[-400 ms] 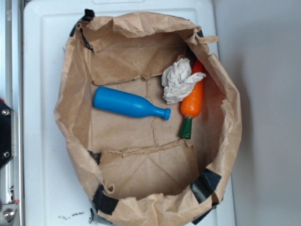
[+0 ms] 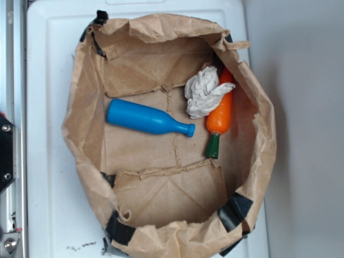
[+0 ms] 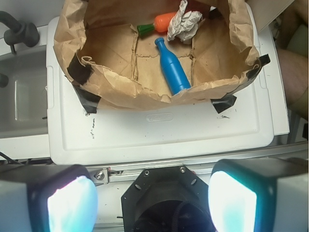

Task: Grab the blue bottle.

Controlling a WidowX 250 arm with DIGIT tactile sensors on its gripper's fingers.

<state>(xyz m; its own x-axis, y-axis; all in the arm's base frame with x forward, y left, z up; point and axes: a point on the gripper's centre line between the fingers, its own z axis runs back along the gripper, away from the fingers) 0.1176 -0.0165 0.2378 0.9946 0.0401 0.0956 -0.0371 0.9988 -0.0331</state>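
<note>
Jaws spread wide and holding nothing, the WidowX gripper (image 3: 152, 203) hangs well back from the work, its two pale pads framing the bottom of the wrist view. Ahead and beyond the near rim of a cut-down brown paper bag (image 2: 86, 113), which sits taped to a white tray (image 2: 48, 161), lies the blue bottle (image 2: 146, 119) on its side on the bag's floor. From the wrist its long axis runs away from the jaws, base nearest, cap pointing toward the far wall and slightly left. A crumpled white paper wad (image 2: 204, 92) and an orange toy carrot (image 2: 220, 115) rest just beyond the cap, apart from the bottle. Reaching it likely means clearing the bag's near wall first.
</note>
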